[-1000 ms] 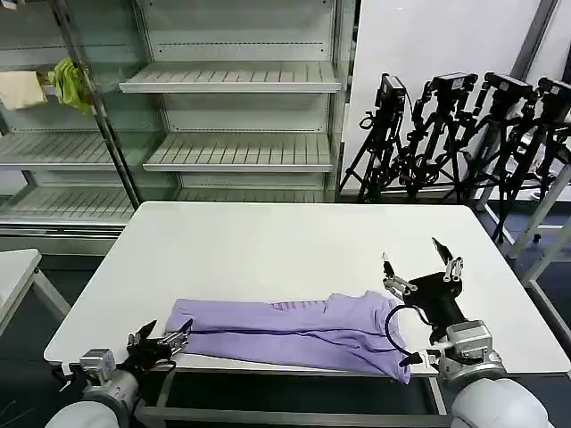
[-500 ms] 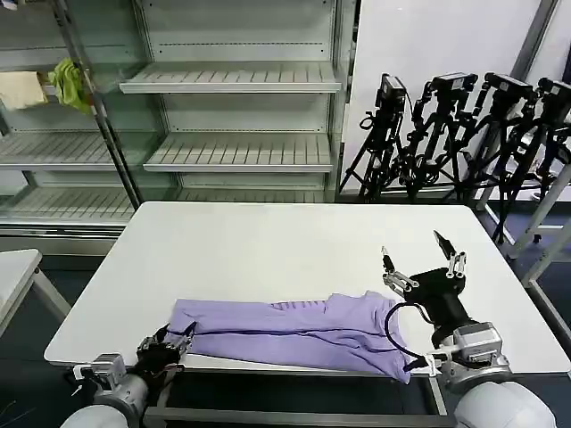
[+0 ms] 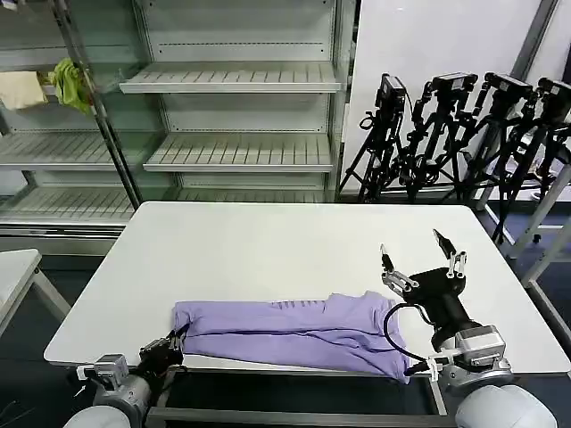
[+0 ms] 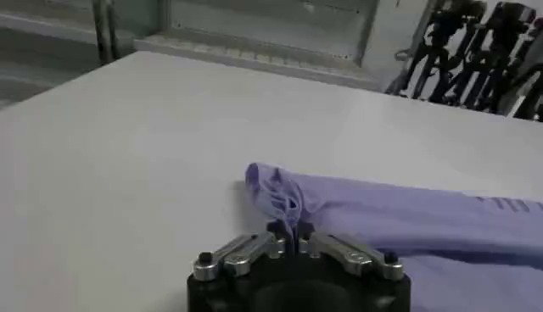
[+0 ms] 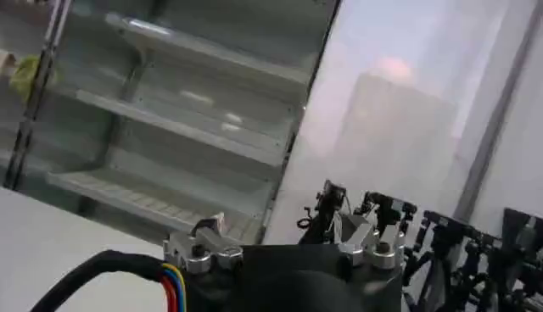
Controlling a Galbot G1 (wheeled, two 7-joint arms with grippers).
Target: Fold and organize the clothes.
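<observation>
The lavender T-shirt [image 3: 294,332] lies as a long narrow band along the lower edge of the counter [image 3: 268,250], lengthwise folds apparently done, crosswise folds left; left tool [image 4: 293,240] is clamped on its end, right tool [image 3: 419,261] is spread, raised.

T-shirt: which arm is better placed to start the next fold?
Left, probably. The left gripper is shut on the T-shirt at its left end; the right gripper is open, raised beside its other end.

no readable text anywhere.
</observation>
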